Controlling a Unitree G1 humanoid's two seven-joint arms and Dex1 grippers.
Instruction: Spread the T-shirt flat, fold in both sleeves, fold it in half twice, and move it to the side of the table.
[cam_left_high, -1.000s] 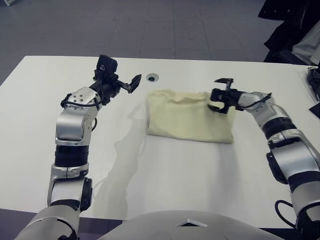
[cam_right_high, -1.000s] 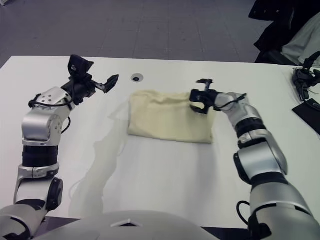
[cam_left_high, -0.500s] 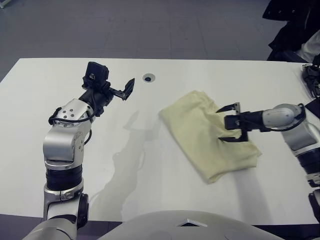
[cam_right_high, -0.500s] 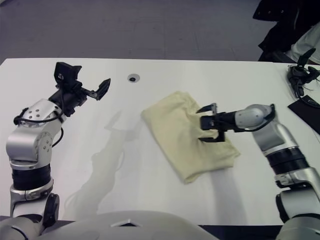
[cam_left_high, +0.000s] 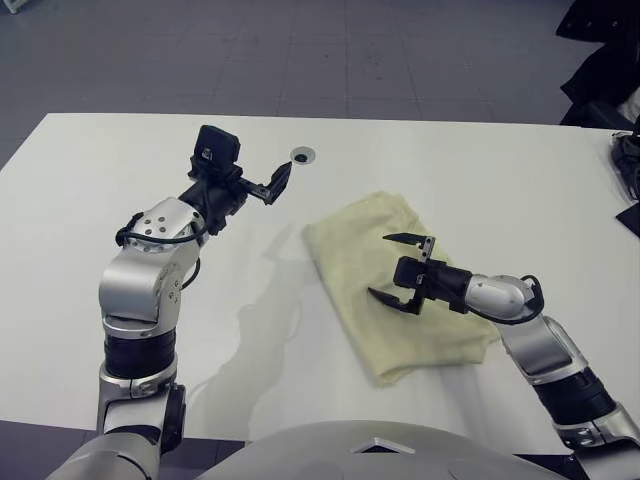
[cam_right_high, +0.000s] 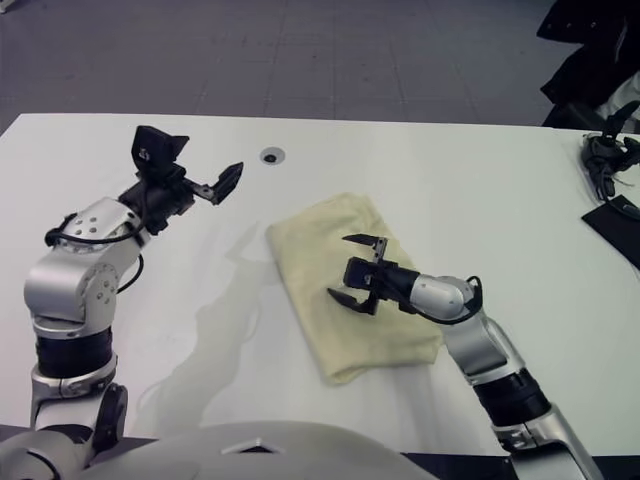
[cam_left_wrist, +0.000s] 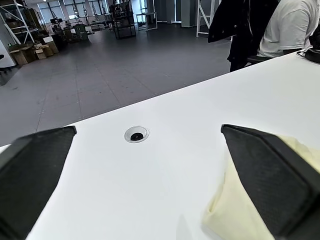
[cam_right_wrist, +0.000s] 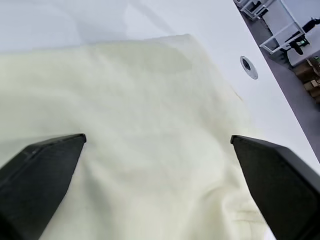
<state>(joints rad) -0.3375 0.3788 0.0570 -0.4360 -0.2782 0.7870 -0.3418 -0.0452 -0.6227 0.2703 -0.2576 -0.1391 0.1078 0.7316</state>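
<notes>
The pale yellow T-shirt (cam_left_high: 420, 320) lies folded into a slanted rectangle on the white table (cam_left_high: 90, 200), right of centre and toward the front edge. My right gripper (cam_left_high: 382, 267) is open over the middle of the shirt, with nothing between its fingers; in the right wrist view the T-shirt (cam_right_wrist: 150, 100) spreads under the open right gripper (cam_right_wrist: 157, 139). My left gripper (cam_right_high: 222, 183) is open and held up above the table, left of the shirt's far corner and apart from it. In the left wrist view a corner of the T-shirt (cam_left_wrist: 220, 220) shows beside one finger.
A round cable hole (cam_left_high: 302, 155) sits in the table behind the shirt. Dark cables and a flat black item (cam_right_high: 612, 215) lie at the table's far right edge. Bare tabletop stretches to the left and front left.
The right gripper dragged the shirt toward the front right, turning it aslant, then let go and now stands open over its middle. The left arm stayed raised.
</notes>
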